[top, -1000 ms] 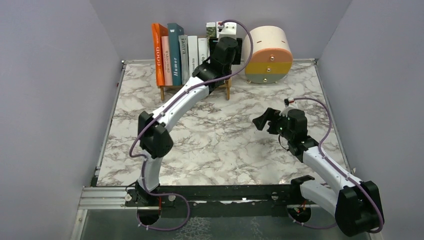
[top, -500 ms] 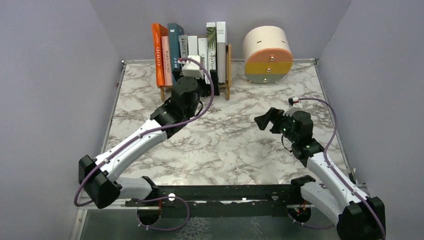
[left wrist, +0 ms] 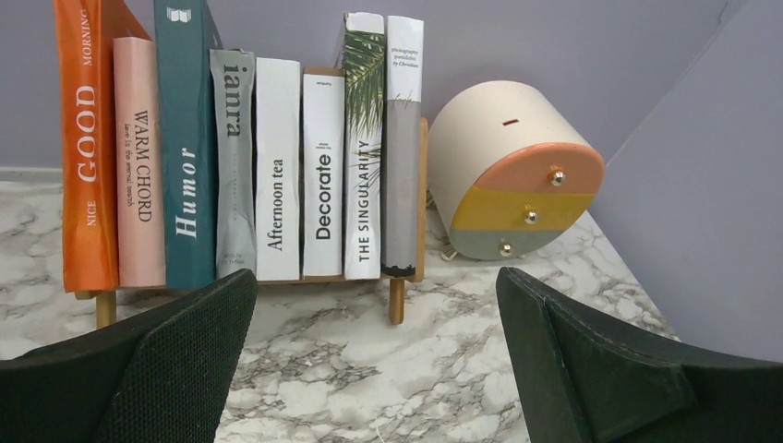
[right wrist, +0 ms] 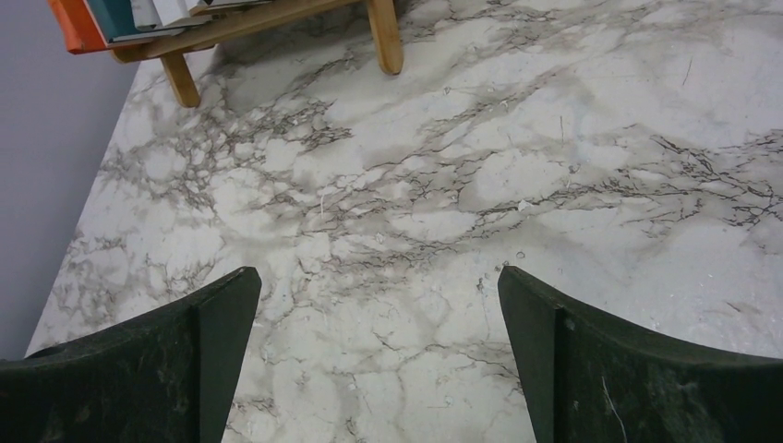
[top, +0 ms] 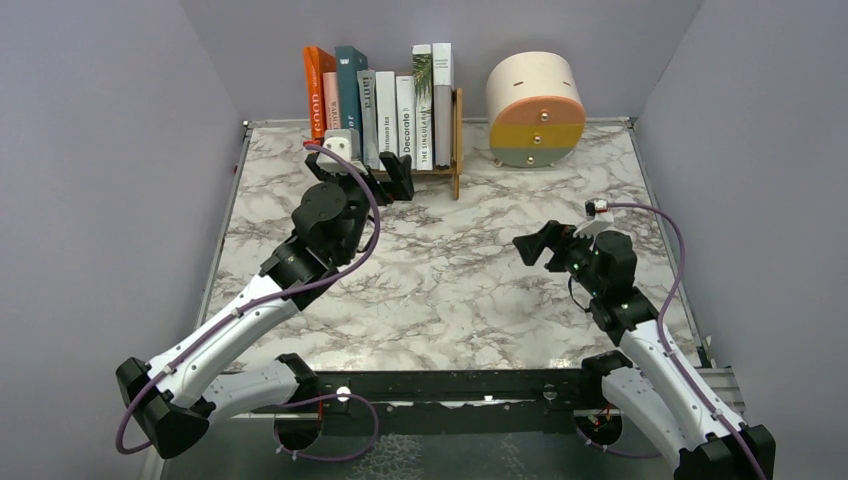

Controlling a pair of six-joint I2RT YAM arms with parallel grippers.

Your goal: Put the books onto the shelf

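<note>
**Gaping wide, both grippers hold nothing; books stand on the shelf**

The left gripper (left wrist: 376, 273) has its jaws spread as far as they go, with nothing between them. It faces the shelf (left wrist: 398, 300) from close in front. The right gripper (right wrist: 379, 271) is equally wide and empty, above the marble table (right wrist: 462, 185) and well apart from the shelf.

The books (left wrist: 277, 166) stand upright in one row on the shelf at the table's back edge. From the left they are orange, pink, dark teal, grey, two white, a palm-leaf cover and a grey-and-white one against the end post. A round drawer unit (left wrist: 517, 175) sits just right of the shelf.
</note>
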